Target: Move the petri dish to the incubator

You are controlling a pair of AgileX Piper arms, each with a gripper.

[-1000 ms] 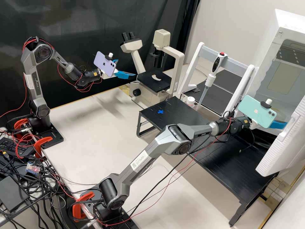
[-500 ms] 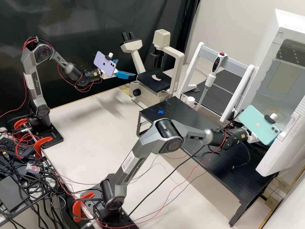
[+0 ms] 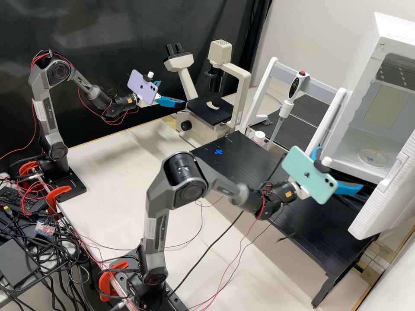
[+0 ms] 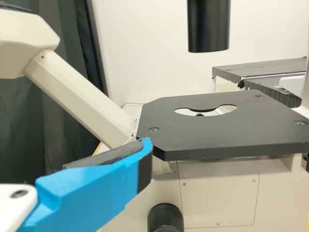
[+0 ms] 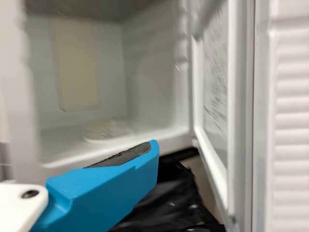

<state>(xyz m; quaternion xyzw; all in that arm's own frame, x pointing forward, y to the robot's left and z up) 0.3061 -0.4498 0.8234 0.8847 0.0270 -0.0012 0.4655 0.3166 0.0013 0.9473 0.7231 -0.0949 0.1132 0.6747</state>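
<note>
Spread wide, with nothing between its fingers, my right claw point(image 3: 339, 169) hangs outside the incubator point(image 3: 339, 149), above the black tabletop point(image 3: 346, 226). A second ago I had it at the mouth of the chamber, over by the open door point(image 3: 387, 196); since then I have drawn it back toward my base, the whole arm folding up as it came. With it has gone the mounted phone point(image 3: 309, 175) that blocked the high view, so the petri dish point(image 3: 372, 156) now shows plainly. It lies flat on the chamber floor, inside the front opening and well apart from me. I catch it in my right wrist view too, pale beyond my near finger.

To my mind that means the carrying is finished: the dish is where the task wants it, and I have come away without dragging it along. What I judge is left is to clear the door's swing and settle, and perhaps to close up if that is wanted. Drifting back in could knock the dish or catch the door's edge.

My left claw point(image 3: 172, 92) has not stirred; it stands apart-fingered and empty beside the microscope point(image 3: 209, 110), with no part to play that I can see
</note>
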